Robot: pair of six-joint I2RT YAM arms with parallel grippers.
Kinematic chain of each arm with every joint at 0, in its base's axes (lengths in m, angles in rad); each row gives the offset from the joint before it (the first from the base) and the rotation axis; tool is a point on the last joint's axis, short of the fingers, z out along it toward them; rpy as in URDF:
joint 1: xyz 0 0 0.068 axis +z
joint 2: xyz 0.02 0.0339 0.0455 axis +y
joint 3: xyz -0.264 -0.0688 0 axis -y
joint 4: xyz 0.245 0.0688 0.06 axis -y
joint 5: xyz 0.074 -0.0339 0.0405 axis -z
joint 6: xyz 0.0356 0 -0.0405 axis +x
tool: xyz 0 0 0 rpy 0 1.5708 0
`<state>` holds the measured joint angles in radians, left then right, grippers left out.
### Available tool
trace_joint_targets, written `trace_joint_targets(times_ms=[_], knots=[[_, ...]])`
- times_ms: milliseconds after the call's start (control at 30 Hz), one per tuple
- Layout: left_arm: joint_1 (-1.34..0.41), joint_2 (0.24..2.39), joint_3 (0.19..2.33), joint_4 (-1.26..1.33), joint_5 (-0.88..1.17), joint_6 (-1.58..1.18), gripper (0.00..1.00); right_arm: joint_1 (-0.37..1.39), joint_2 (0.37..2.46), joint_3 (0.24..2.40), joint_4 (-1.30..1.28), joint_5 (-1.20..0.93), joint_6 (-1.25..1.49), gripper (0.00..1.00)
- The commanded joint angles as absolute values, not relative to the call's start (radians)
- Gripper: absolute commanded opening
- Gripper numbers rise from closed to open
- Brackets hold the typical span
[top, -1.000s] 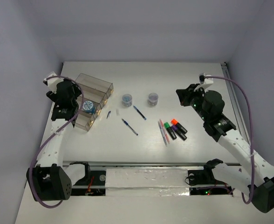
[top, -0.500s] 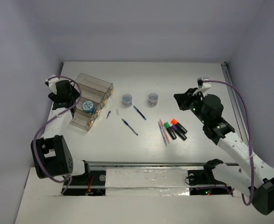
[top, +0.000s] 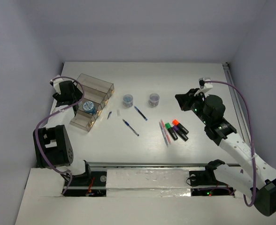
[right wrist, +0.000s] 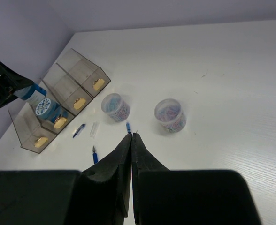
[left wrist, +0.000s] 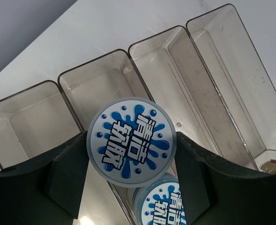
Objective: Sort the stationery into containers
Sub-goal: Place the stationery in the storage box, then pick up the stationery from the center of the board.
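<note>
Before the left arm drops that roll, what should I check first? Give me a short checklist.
1. Left pincer grips the patterned roll on both sides: ok.
2. Held roll hangs over the containers, not the bare table: ok.
3. Compartment with the second roll has free room along its length: ok.
4. Held roll centred over that same compartment, clear of the dividers: cannot tell.
5. Right pincer shut, empty and far from the containers: ok.
</note>
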<state>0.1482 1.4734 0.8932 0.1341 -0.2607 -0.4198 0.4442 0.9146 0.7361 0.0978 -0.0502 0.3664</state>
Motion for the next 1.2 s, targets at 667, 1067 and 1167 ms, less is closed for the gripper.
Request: trace_joint_targets(times_ms=[667,1067,1167], knots=[[0.137,1.333,0.939,0.201,-0.233,-0.405,0.68,0.436,0.953,0.768,0.126,-0.1,0.362,0.09],[-0.184,1.123,1.016,0.084,-0.238,-0.376,0.02,0.445,1.135,0.836,0.089,-0.215,0.338,0.0],[-0.224,1.065,1.008,0.049,-0.2,-0.374,0.0,0.465,1.208,0.876,0.071,-0.207,0.325,0.0]])
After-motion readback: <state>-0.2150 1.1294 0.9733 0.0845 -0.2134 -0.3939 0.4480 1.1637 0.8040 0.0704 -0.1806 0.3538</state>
